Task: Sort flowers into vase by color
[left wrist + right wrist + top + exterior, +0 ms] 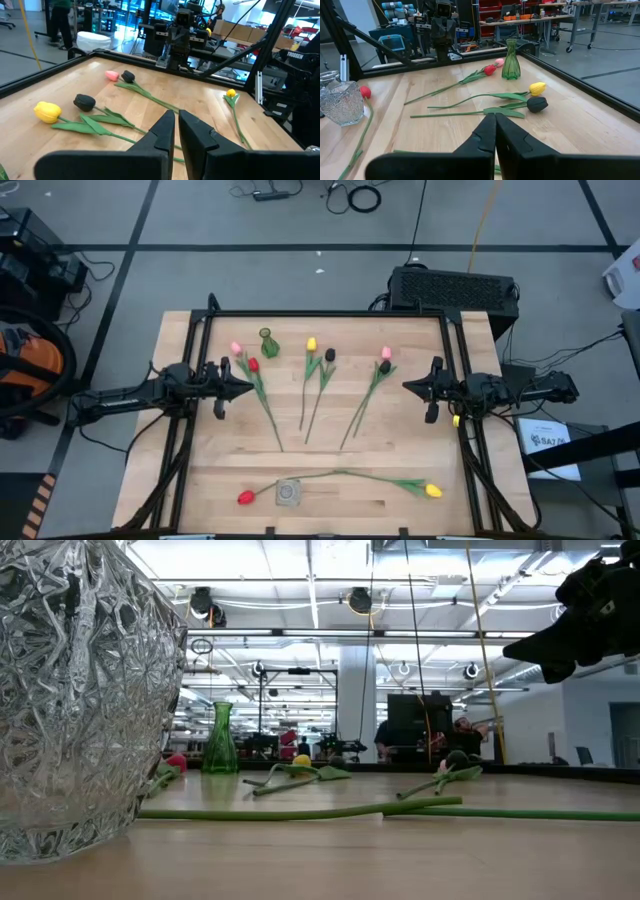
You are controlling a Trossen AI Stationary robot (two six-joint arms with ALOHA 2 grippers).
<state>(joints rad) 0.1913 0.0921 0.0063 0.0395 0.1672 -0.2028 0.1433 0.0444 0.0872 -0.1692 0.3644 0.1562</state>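
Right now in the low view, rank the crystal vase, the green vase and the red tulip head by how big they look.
1. crystal vase, by far the largest, though it sits right at the camera, which inflates it.
2. green vase, much farther off.
3. red tulip head, smallest, beside the green vase.

Ceiling strip lights [310, 635] are lighting my surface [330, 470] evenly, casting only soft shadows; the crystal vase [85, 690] is glinting, looming blurred up close.
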